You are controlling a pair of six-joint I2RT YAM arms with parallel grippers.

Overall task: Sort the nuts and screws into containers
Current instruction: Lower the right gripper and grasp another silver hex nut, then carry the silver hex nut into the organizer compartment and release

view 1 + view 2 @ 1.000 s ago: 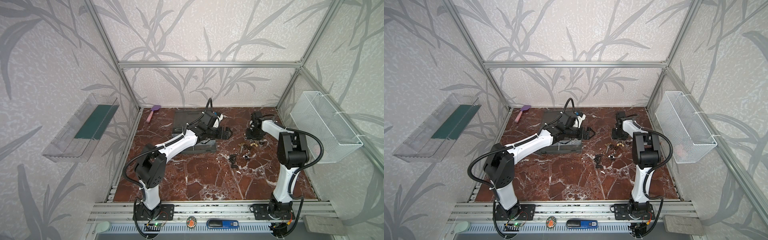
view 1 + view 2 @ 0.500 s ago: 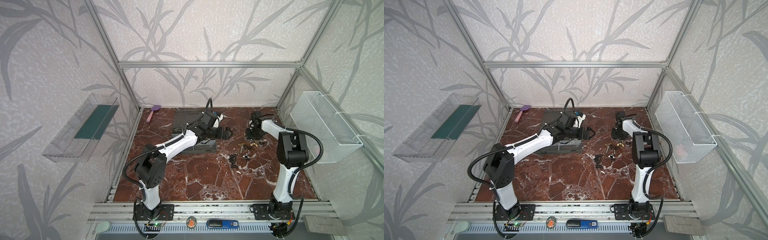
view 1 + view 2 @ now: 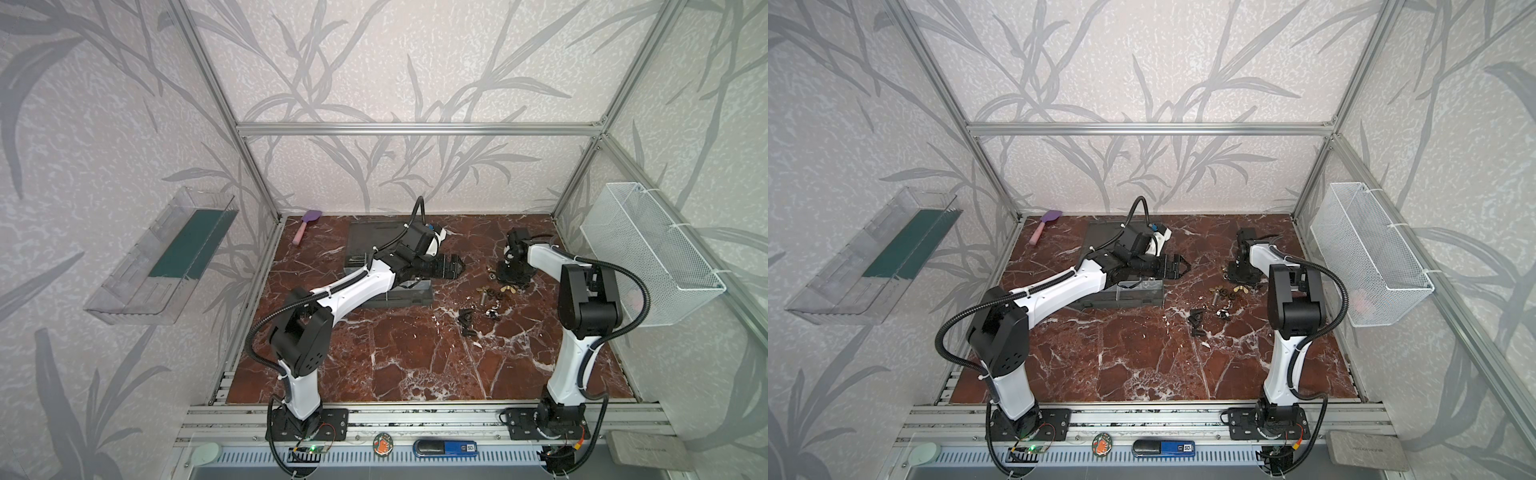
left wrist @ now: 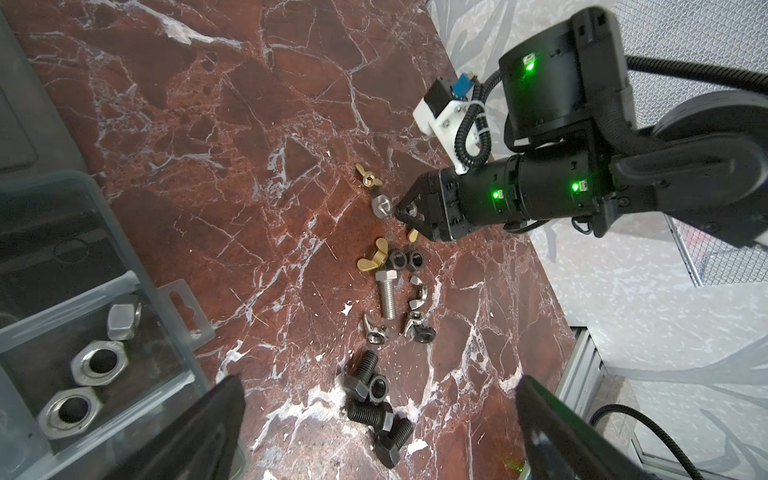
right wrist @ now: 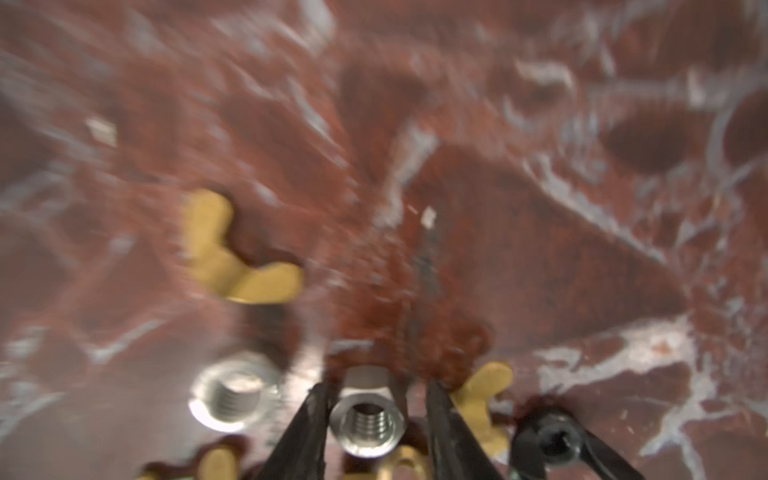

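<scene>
The right gripper [image 5: 376, 401] points down at the bench [image 3: 415, 365] toward its right rear corner, jaws part-way apart astride a silver hex nut [image 5: 368, 419]; one finger [image 5: 305, 424] touches it, but whether it is clamped cannot be told. Crowding it are a second silver hex nut [image 4: 382, 205] and a brass wing nut [image 5: 484, 395] just beside the fingers. Further out, the left wrist view shows three brass wing nuts [image 4: 374, 259] in all, one silver bolt [image 4: 386, 295] and three black screws [image 4: 370, 413]. The left gripper [image 3: 457, 266] hovers, jaws wide apart, by the organizer case [image 3: 407, 298], whose compartment [image 4: 137, 282] holds three silver nuts [image 4: 99, 361]. A blue device [image 3: 444, 448] on the front rail carries a label too small to read.
</scene>
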